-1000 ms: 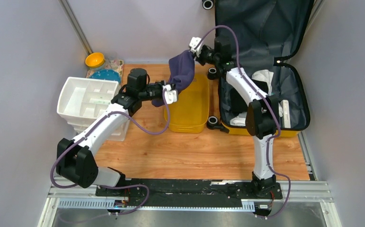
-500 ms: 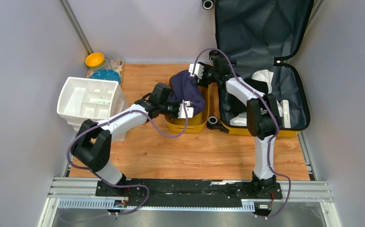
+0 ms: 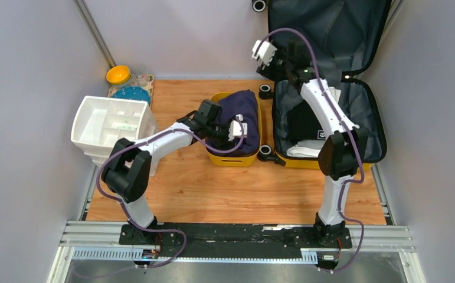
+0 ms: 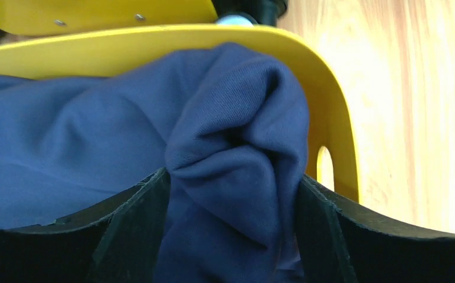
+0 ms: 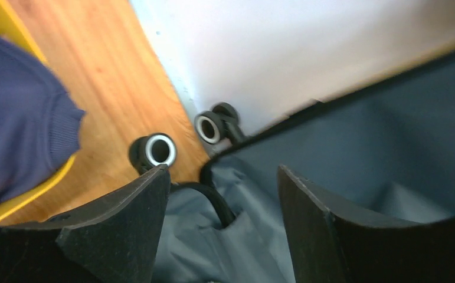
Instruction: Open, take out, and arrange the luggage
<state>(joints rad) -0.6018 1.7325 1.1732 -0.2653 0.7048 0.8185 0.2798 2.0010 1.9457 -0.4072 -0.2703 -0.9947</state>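
One trace of possible writing only: a small white mark on a black folded item (image 3: 304, 124) inside the luggage (image 3: 331, 35), too small to read. Also hard to make out: pale cloth (image 3: 307, 150) at the six o'clock end of the lower shell, partly behind the right arm. Lid cut off by the twelve o'clock edge of the top view. Outer shell mostly hidden, seen only as a yellow strip along the near rim. Lying open at two o'clock on the wooden table (image 3: 213, 194), lid standing up against the back wall, dark grey lining in both halves, black wheels (image 5: 160, 150) on the nine o'clock side. Just beside it at nine o'clock, a yellow tub (image 3: 231, 158) with a navy cloth (image 3: 241, 109) heaped inside. Left gripper (image 3: 238, 128) low over the tub's six o'clock end, fingers spread wide, a fold of the cloth in the gap. Right gripper (image 3: 264, 50) high at the lid's nine o'clock edge, fingers apart, nothing between. At nine o'clock of the table, a white compartmented organiser (image 3: 104, 121).
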